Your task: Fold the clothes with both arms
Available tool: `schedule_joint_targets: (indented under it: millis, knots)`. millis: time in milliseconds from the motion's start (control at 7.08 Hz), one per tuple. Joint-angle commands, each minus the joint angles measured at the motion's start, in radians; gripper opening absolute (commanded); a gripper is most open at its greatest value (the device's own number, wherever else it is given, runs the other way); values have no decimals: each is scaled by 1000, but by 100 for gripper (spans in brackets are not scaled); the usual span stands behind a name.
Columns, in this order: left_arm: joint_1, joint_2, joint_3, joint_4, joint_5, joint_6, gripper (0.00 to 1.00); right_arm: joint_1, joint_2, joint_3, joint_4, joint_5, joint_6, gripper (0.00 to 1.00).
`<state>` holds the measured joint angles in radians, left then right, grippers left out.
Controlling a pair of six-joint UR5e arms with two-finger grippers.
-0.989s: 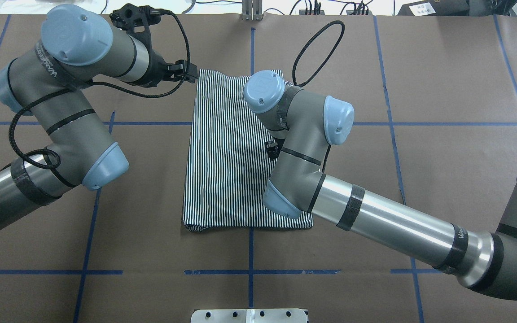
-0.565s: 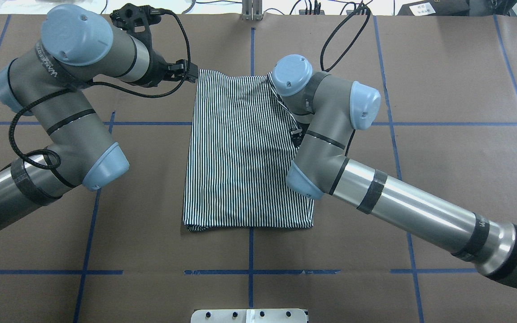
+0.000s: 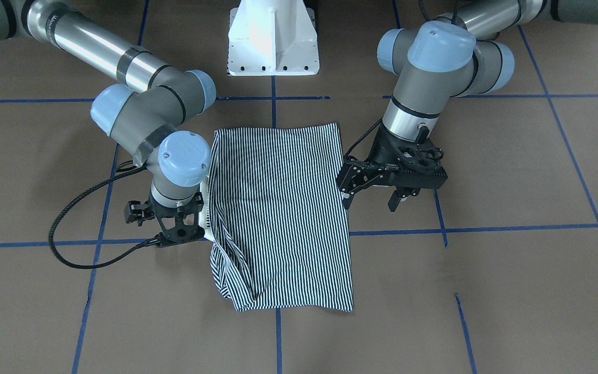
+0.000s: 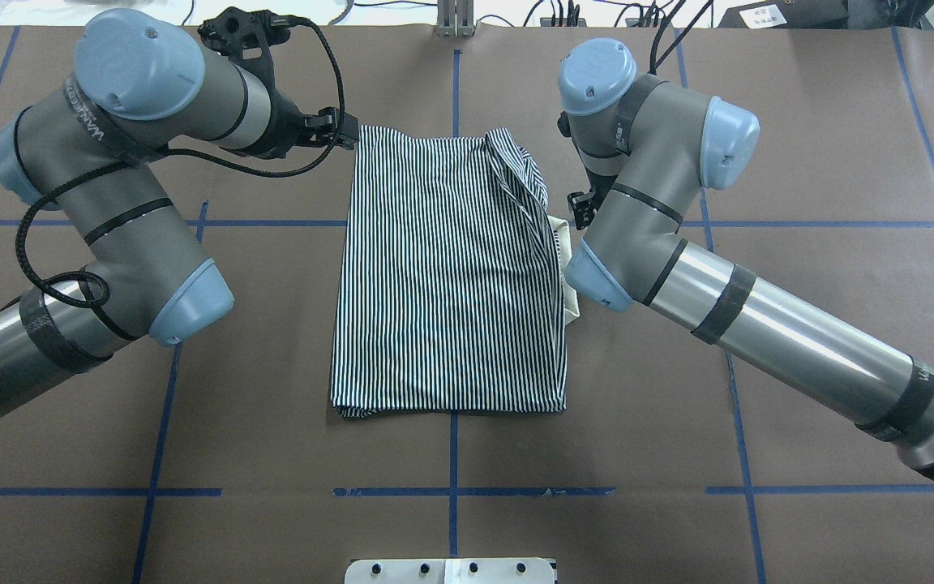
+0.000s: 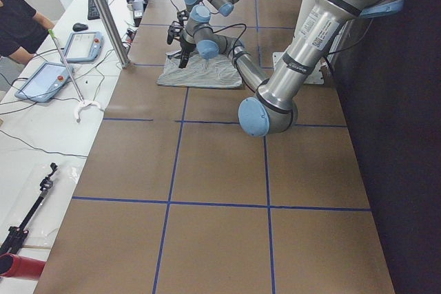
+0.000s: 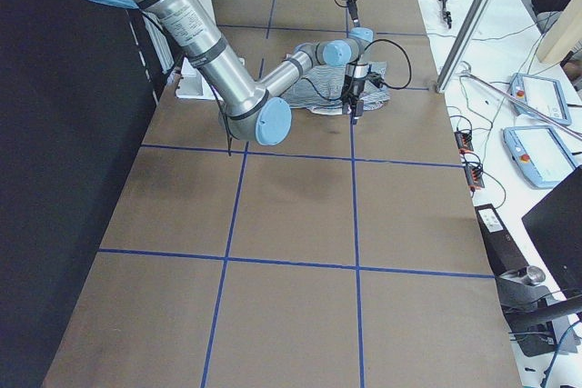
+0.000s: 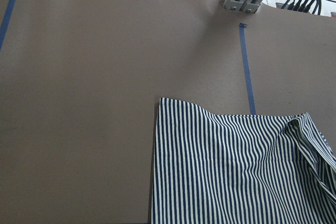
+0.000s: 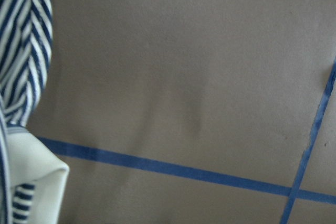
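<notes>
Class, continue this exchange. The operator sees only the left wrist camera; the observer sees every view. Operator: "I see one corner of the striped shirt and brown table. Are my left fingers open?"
Observer: Yes. The front view shows the left fingers spread apart, holding nothing.
Operator: Where is the right arm?
Observer: The right arm ends beside the opposite edge of the shirt, over the table.
Operator: Is anything sticking out there?
Observer: A cream collar pokes out from under that edge.
</notes>
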<state>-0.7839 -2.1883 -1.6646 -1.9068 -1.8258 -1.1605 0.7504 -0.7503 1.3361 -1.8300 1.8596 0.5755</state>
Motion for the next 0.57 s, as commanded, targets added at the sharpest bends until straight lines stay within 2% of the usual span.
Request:
schedule_joint_targets:
  millis: [0,141,424]
  knots:
    - [0,-1,-1,0,-1,4,100,4,139,-151,109,4,55,100]
    - [-3,1,0,-1,-1,8,100,-5,202,-267,209,3,105,100]
    - [-3,2,2,-1,-1,10,100,-35,235,-325,250,-3,127,100]
